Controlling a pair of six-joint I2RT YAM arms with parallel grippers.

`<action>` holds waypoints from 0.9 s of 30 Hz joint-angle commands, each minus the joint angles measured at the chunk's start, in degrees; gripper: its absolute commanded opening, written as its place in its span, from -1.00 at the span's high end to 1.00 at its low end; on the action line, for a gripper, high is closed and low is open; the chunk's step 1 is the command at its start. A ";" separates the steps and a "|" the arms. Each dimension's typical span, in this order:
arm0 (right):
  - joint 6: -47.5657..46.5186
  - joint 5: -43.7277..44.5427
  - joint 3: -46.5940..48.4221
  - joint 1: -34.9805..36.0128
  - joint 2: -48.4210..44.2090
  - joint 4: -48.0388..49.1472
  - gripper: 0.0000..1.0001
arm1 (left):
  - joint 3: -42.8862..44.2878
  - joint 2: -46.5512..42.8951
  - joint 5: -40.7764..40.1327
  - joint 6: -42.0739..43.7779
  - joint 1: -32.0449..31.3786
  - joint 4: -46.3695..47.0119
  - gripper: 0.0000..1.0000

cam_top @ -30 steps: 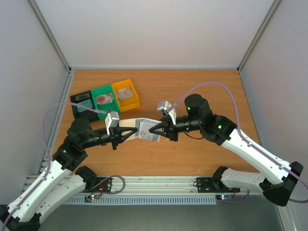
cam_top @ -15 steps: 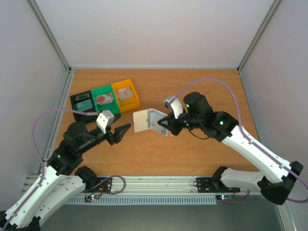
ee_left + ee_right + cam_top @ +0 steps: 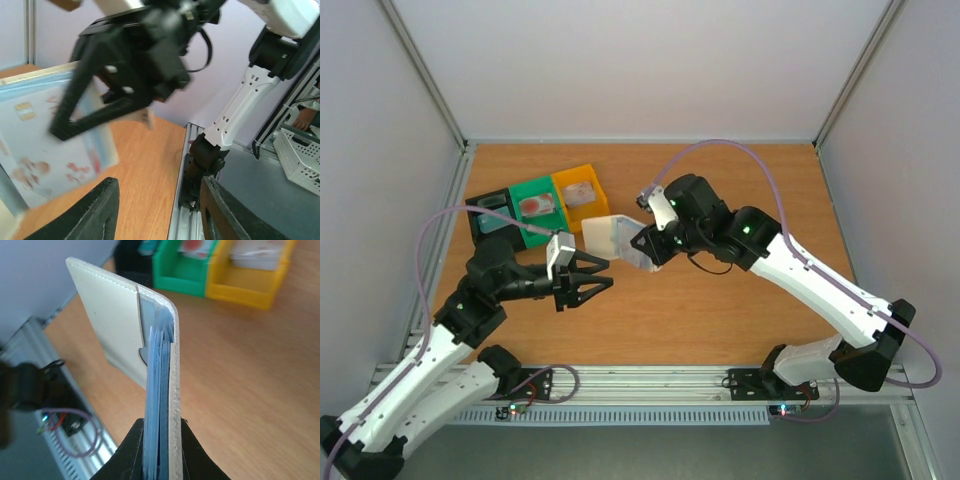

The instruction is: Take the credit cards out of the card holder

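Left gripper [image 3: 608,273] is noted spread wide and empty, advanced toward the holder since 0.5 s ago. Card holder [image 3: 608,236] is held off the table, pinched by the right gripper [image 3: 642,247], and has shifted toward the yellow bin [image 3: 582,196]. Pale blue plastic sleeves [image 3: 157,390] are seen edge-on in the right wrist view only. No writing is legible.

A wooden table [image 3: 750,190] stands enclosed by plain pale walls [image 3: 640,70].

Card holder [image 3: 610,238] in right hand [image 3: 642,248], bins [image 3: 540,205] just behind-left, left hand [image 3: 608,273] apart before it.
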 commanded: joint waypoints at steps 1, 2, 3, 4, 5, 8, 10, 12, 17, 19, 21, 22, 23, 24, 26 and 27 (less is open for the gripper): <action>-9.28 -15.47 -3.57 0.69 -5.84 5.05 0.98 | -0.24 1.73 1.08 -9.24 0.25 6.72 0.17; -10.72 -17.17 -4.97 0.64 -7.57 5.48 0.97 | 0.23 1.54 0.79 -8.75 0.42 4.73 0.23; -11.95 -18.51 -6.09 0.66 -8.92 5.79 0.98 | 0.60 1.19 0.95 -7.23 0.56 2.72 0.27; -12.96 -20.83 -6.66 0.64 -9.93 5.61 0.98 | 0.92 0.79 1.72 -5.88 0.65 0.86 0.29; -13.76 -24.13 -6.71 0.68 -10.43 5.26 0.98 | 1.33 0.44 3.09 -3.70 0.66 -0.72 0.30; -14.43 -32.80 -7.38 0.69 -11.00 6.43 0.98 | 2.69 -0.17 6.58 1.94 0.68 -3.31 0.30; -14.70 -35.22 -8.42 0.69 -11.61 8.44 0.97 | 3.32 0.37 7.02 3.77 0.66 -4.71 0.34; -15.39 -36.41 -8.80 0.69 -12.18 9.82 0.98 | 3.26 1.01 7.02 4.03 0.66 -5.11 0.35; -16.05 -38.97 -8.94 0.74 -12.42 12.01 0.97 | 3.06 1.32 7.66 2.36 0.60 -1.49 0.36; -15.87 -38.56 -8.36 0.96 -11.64 12.17 0.97 | 2.60 2.05 8.07 1.84 0.42 1.38 0.36; -16.08 -38.07 -7.24 1.66 -10.63 12.02 0.97 | 2.47 3.20 7.08 1.36 0.15 2.41 0.35; -16.41 -37.70 -6.70 2.23 -10.19 11.97 0.97 | 2.52 3.97 6.20 0.32 0.14 3.03 0.38; -16.82 -36.93 -6.25 2.87 -9.86 11.78 0.98 | 2.71 4.77 5.90 -0.50 0.17 3.64 0.42; -17.23 -36.13 -5.97 3.22 -9.74 11.57 0.98 | 2.81 5.13 6.45 -1.09 0.14 4.43 0.46; -17.74 -35.07 -6.22 3.34 -9.85 11.51 0.98 | 2.97 5.28 8.68 -1.20 0.06 5.97 0.53; -17.81 -34.13 -6.52 3.33 -10.06 11.62 0.98 | 3.15 5.33 9.55 -1.12 -0.10 6.18 0.60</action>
